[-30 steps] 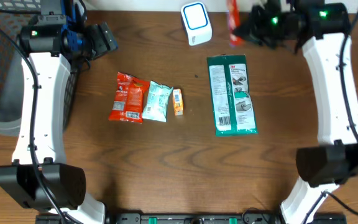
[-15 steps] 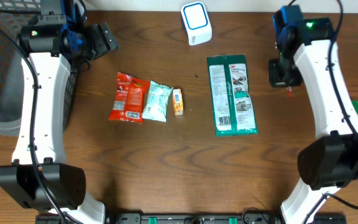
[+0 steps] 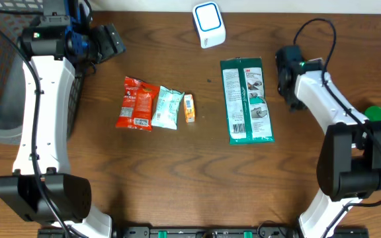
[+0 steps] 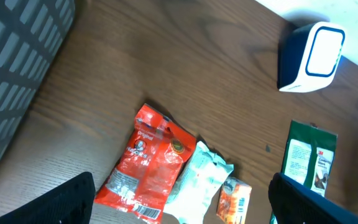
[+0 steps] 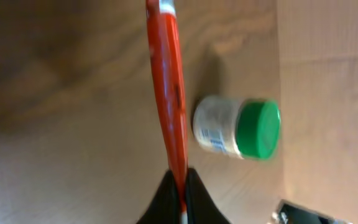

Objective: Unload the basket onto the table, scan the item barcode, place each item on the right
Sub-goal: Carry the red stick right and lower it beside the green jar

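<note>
Where the right gripper point(image 5: 180, 190) clenches it, the red packet point(image 5: 168, 93) hangs edge-on, right of the scanner point(image 3: 208, 24) and nearer the robot. A green-capped jar point(image 5: 238, 127) lies just beside. A green pack point(image 3: 247, 99) lies between packet and scanner; the left gripper point(image 3: 110, 41) gapes left of the scanner.

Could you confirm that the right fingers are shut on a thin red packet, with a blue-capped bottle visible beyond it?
Not quite: the cap on the bottle is green, not blue, as the right wrist view shows. The right fingers are indeed shut on the thin red packet, with the bottle beyond it.
</note>
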You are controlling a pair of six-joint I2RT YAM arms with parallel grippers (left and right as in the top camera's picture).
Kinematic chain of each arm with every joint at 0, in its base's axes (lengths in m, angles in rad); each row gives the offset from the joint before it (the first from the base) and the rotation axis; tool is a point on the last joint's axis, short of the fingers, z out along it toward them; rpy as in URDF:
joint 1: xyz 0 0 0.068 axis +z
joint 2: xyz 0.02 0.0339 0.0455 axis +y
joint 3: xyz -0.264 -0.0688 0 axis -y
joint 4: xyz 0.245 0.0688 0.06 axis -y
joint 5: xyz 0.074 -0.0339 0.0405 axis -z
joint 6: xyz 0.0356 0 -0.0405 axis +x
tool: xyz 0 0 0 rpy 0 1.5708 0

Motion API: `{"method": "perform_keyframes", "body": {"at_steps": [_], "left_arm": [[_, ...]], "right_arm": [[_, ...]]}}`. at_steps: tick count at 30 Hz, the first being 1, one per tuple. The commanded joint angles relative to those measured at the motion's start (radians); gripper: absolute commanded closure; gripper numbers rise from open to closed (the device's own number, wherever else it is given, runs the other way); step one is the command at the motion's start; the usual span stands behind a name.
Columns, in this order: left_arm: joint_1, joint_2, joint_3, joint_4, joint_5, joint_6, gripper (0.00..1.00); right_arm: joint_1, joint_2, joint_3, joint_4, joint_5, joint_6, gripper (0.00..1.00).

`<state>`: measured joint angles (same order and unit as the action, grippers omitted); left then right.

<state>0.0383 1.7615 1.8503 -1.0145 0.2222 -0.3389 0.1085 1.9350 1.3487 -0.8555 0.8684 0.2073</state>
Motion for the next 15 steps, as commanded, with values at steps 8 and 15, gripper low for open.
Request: {"method": "perform_keyframes", "body": {"at_steps": [8, 15], "left_arm": [[0.003, -0.018, 0.024, -0.002, -0.006, 0.013, 0.11], [0.003, -0.018, 0.024, -0.002, -0.006, 0.013, 0.11]], "right_arm": [[-0.058, 0.001, -0.154, 0.214, 0.025, -0.146, 0.99], [-0.096, 0.001, -0.161, 0.209, -0.077, -0.146, 0.97]]}}
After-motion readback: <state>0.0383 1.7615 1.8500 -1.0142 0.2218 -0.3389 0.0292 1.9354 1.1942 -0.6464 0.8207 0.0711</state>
